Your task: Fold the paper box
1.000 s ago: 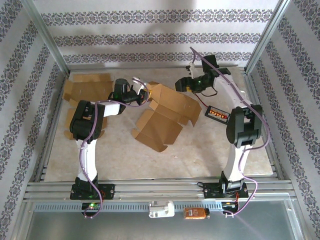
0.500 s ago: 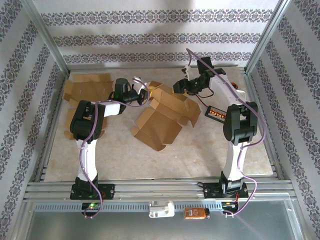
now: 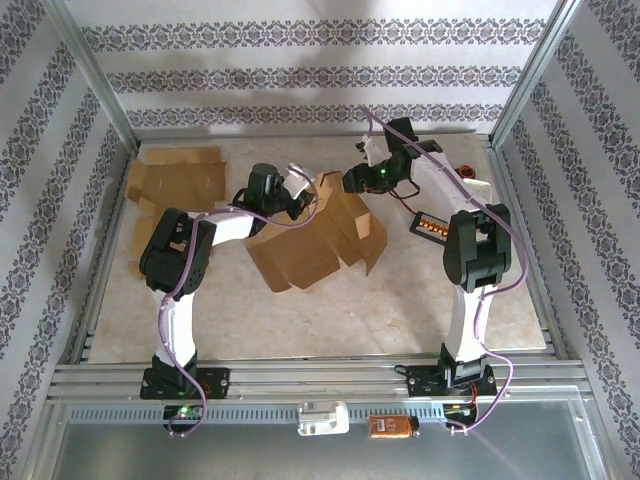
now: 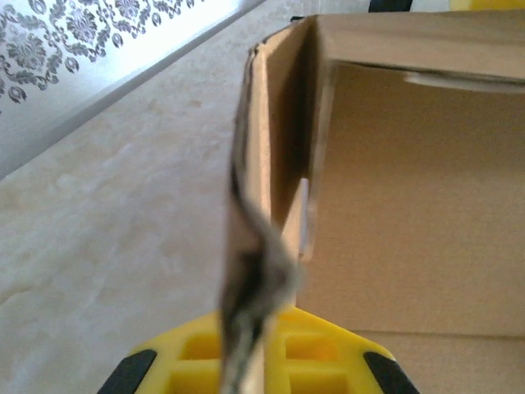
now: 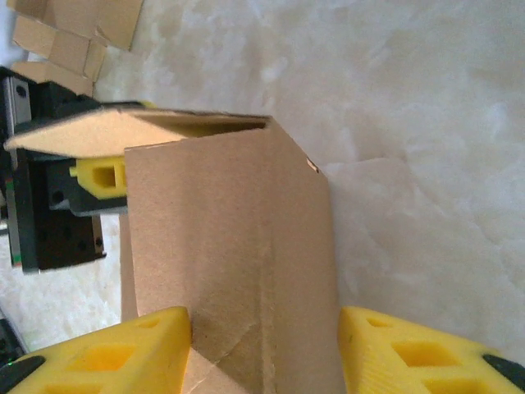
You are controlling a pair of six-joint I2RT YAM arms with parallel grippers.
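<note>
Brown cardboard paper box (image 3: 315, 240), creased flaps, marbled table (image 3: 400, 300).

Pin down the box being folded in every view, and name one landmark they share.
Top external: box at the centre of the table.
Left wrist: box across centre and right.
Right wrist: box rising from bottom centre.
Shared landmark: the pale marbled table.

We list a marbled bench (image 3: 400, 300). Far left on it: flat cardboard blanks (image 3: 175, 180). Right: small black tray (image 3: 432, 224) holding orange pieces. Near rail: white device (image 3: 322, 418), orange device (image 3: 391, 427) just beside. Patterned walls (image 3: 300, 75) surround.
</note>
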